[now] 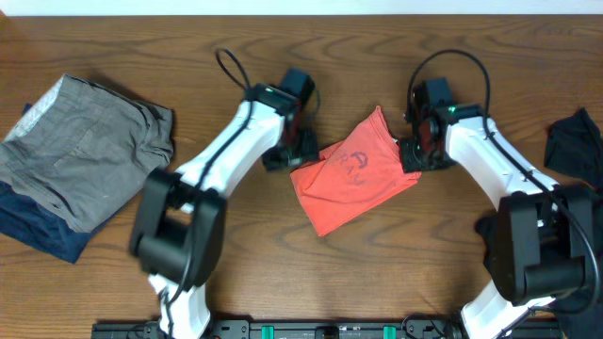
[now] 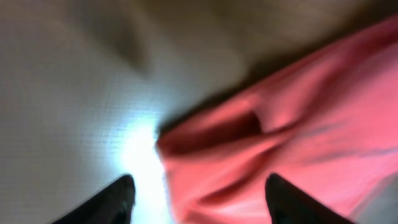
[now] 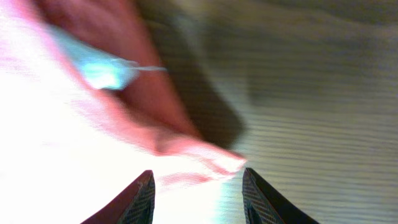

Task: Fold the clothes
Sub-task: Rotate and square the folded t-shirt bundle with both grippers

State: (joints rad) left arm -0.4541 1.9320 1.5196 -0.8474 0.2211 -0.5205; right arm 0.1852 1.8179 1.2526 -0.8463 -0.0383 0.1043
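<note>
Overhead view: red shirt, partly folded, laid mid-counter, nearer the far edge. Left gripper is set at its left corner and right gripper at its right edge, presumably so both sides can be taken together. Both arms are reached forward, wrists turned inward. Both pairs of jaws are spread, with cloth below them not yet pinched. Grey shorts are kept at the left edge.

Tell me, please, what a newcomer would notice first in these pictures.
The red garment at the centre stands out, flanked by the left arm and right arm, open jaws above its edges. A folded grey garment lies on dark blue cloth at far left, and a dark garment sits at far right.
</note>
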